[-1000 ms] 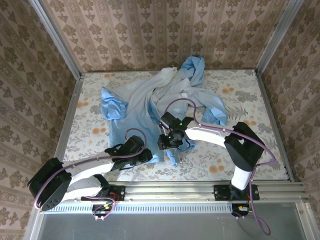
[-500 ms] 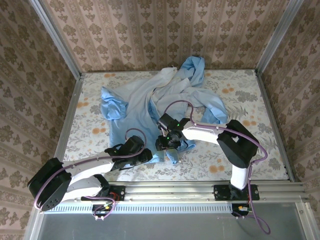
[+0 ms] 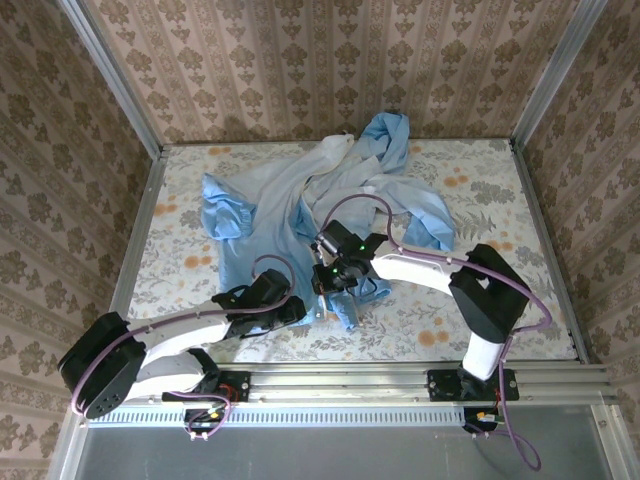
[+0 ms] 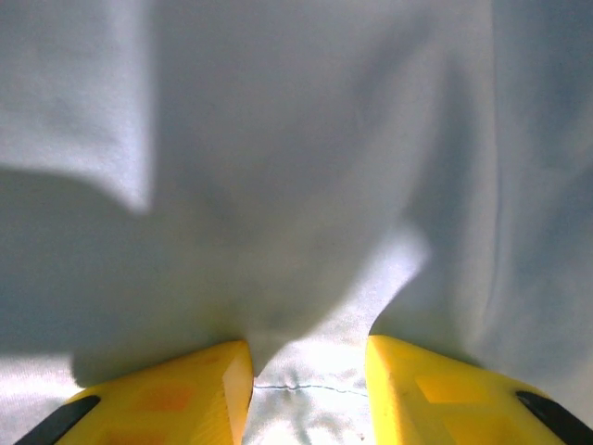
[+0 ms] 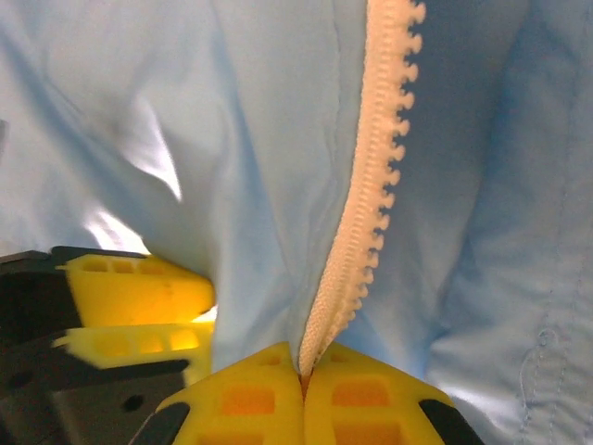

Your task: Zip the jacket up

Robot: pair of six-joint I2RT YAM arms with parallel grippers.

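— Overhead first. Where is it?

— The thin light-blue fabric jacket (image 3: 262,215) lies rumpled on the floral-patterned table (image 3: 480,330), and most of it spreads away beyond the two claws. The left claw (image 3: 297,309) is down on the near hem. The right claw (image 3: 330,285) sits just beyond it and a little to its right, also on the cloth.

— And the left wrist camera?

— The left claw (image 4: 309,371) has its yellow fingers (image 4: 199,380) set narrow. A pucker of the jacket (image 4: 278,167) and a stitched seam lie in the gap between them, and pale cloth stretches ahead.

— The right wrist?

— The right claw (image 5: 303,375) has its tips pressed together on the near end of the cream toothed zipper strip (image 5: 375,185). The strip runs straight away from the tips, with blue jacket (image 5: 232,139) on both sides.
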